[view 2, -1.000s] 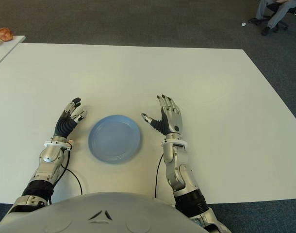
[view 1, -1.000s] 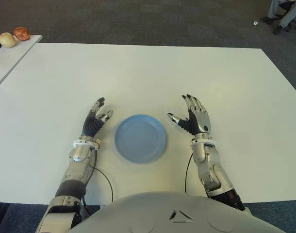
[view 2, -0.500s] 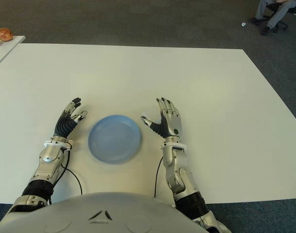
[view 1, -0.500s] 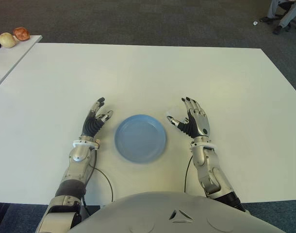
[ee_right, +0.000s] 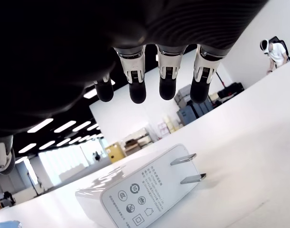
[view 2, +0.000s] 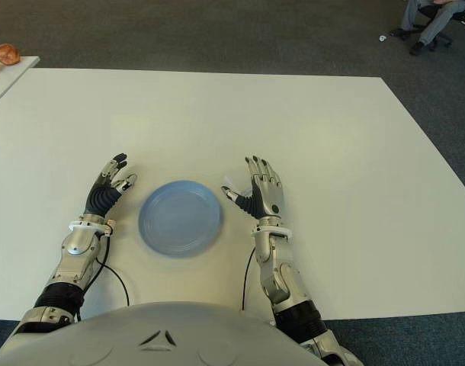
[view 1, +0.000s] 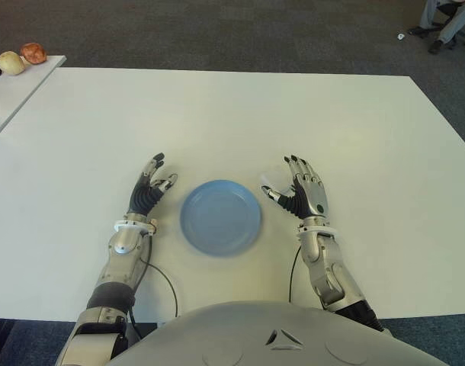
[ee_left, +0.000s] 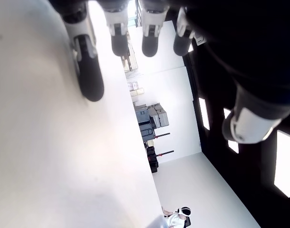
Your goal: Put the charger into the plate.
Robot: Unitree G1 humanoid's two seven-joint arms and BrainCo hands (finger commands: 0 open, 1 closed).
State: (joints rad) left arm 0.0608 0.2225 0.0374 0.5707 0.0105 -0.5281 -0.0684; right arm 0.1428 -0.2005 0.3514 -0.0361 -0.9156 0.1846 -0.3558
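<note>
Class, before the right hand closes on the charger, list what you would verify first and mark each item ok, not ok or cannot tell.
1. Charger located: ok, lying on the table, prongs exposed.
2. Right hand over charger, fingers spread: ok.
3. Charger grasped: not ok, fingers hold nothing.
4. Blue plate free to receive it: ok.
5. Left hand out of the way, left of plate, open: ok.
6. Thumb touching the charger: cannot tell.
</note>
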